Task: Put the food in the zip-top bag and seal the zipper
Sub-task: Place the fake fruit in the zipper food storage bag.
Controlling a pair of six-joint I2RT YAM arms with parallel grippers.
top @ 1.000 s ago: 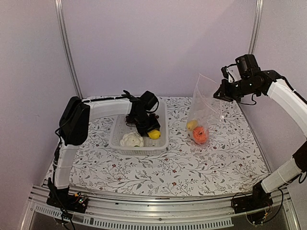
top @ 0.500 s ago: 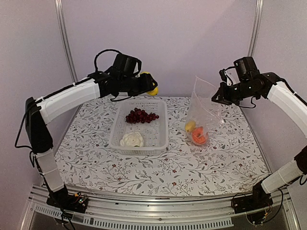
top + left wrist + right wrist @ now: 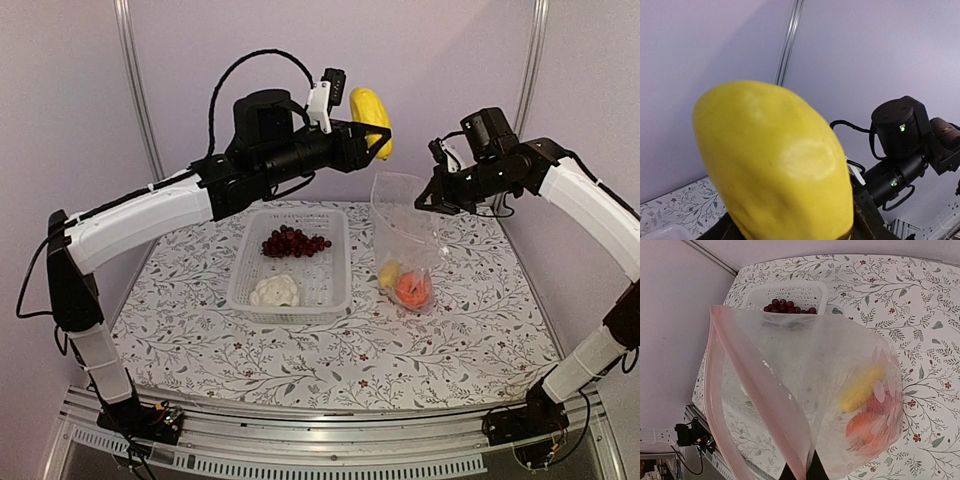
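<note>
My left gripper is shut on a yellow oblong piece, held high in the air just left of the bag's mouth; the piece fills the left wrist view. My right gripper is shut on the upper edge of the clear zip-top bag, holding it upright and open. The bag's pinkish zipper strip runs along the mouth. Inside the bag lie a yellow piece and orange and red food. The purple grape bunch and white cauliflower lie in the white basket.
The floral tablecloth covers the table. Vertical metal poles stand at the back corners before the purple walls. The left arm stretches across above the basket.
My left gripper lifted the yellow piece out of the basket and carried it up and right to the bag's mouth. My right gripper shifted the bag slightly left.
</note>
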